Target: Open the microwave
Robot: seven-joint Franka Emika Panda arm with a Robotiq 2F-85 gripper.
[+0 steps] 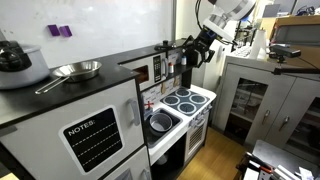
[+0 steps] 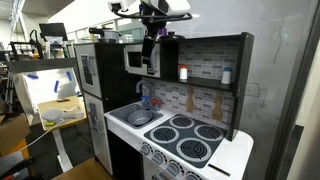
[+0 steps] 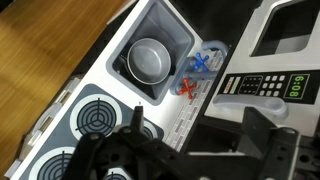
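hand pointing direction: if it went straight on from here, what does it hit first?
Probably the white countertop strip by the small red tap handle, beside the button panel of the white-framed toy microwave, not its door. The hand points downward; depth is unclear.

Looks like a lab or office, not a real kitchen: toy play kitchen (image 2: 186, 141) against a whiteboard (image 1: 100, 25), grey cabinets (image 1: 252, 100) nearby.
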